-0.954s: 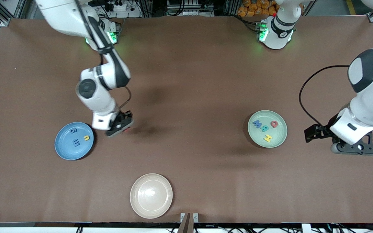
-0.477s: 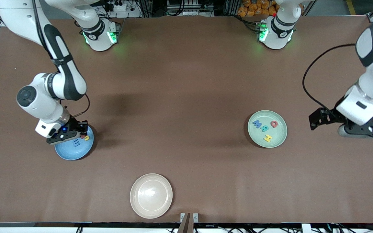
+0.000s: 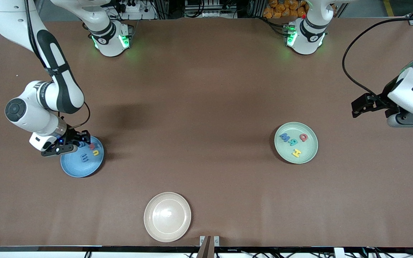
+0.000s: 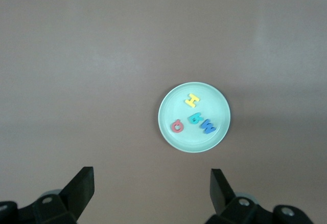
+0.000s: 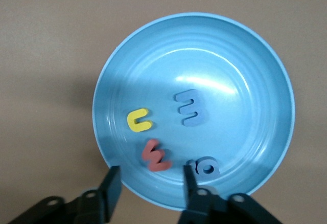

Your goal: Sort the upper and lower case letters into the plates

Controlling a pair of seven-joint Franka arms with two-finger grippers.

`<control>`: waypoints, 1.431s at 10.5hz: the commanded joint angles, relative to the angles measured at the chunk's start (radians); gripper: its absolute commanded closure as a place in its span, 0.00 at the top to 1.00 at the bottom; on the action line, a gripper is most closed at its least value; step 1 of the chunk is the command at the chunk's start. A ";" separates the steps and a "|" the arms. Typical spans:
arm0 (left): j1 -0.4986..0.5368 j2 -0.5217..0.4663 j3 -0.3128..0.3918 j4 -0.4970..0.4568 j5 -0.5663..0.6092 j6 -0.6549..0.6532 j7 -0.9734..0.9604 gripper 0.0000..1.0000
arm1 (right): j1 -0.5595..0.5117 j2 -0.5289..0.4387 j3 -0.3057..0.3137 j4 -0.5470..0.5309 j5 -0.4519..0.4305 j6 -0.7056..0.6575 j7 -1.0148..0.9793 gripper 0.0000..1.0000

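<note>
1. The right gripper point(image 3: 81, 140) hovers over the edge of the sky blue plate point(image 3: 74, 168) that faces the robots' bases; its fingers point(image 5: 111, 185) stand apart with nothing between them.
2. Four small letters lie in that plate – a yellow u point(image 5: 139, 120), a blue m point(image 5: 190, 108), a red w point(image 5: 156, 155) and a blue a point(image 5: 205, 168). The w and the a lie closest to the fingertips.
3. The sky blue plate sits toward the right arm's end of the table point(image 3: 206, 89).
4. The left gripper point(image 3: 357, 107) hangs in the air near the left arm's end, its fingers point(image 4: 82, 183) spread wide and empty – this arm is rising and drawing back.
5. The mint green plate point(image 3: 308, 152) holds a yellow H point(image 3: 296, 153), a teal R point(image 3: 293, 142), a blue W point(image 3: 284, 136) and a red Q point(image 3: 303, 137).
6. A cream-beige plate point(image 3: 167, 216) sits nearer the front camera than both, between them along the table.
</note>
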 commanded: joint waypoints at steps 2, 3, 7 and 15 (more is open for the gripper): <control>-0.055 -0.061 0.057 -0.082 -0.029 -0.001 0.037 1.00 | -0.013 -0.171 0.012 -0.149 0.003 -0.014 0.006 1.00; -0.105 -0.064 0.109 -0.087 -0.029 0.002 0.039 1.00 | -0.016 -0.215 0.014 -0.178 -0.008 -0.021 0.001 1.00; -0.110 -0.072 0.112 -0.109 -0.029 0.014 0.039 1.00 | -0.050 -0.320 0.018 -0.041 -0.075 -0.290 0.009 1.00; -0.107 -0.162 0.108 -0.259 -0.024 0.118 0.037 1.00 | -0.079 -0.320 0.017 0.551 -0.082 -0.895 0.041 1.00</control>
